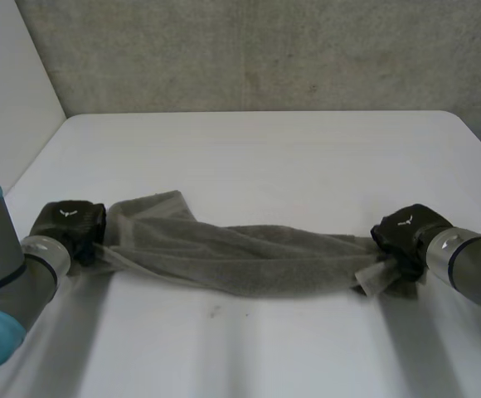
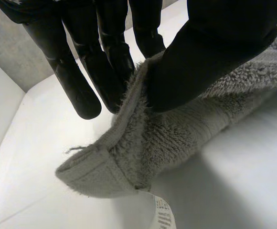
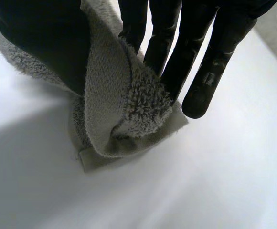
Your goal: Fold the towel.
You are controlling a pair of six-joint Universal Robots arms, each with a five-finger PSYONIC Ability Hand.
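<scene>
A grey towel (image 1: 240, 257) hangs bunched in a sagging band between my two hands, its middle resting on the white table (image 1: 265, 157). My left hand (image 1: 68, 225) is shut on the towel's left end: in the left wrist view the thumb (image 2: 210, 52) pinches the towel (image 2: 153, 143) against the fingers (image 2: 105, 57), with a hemmed corner and a white label (image 2: 163, 214) hanging below. My right hand (image 1: 406, 232) is shut on the right end; its thumb (image 3: 43, 38) presses the towel (image 3: 114, 105) against the fingers (image 3: 176, 52).
A grey wall (image 1: 265, 50) stands behind the table's far edge, and a white panel (image 1: 8, 91) borders the left side. My grey arms (image 1: 8, 282) come in low from both sides.
</scene>
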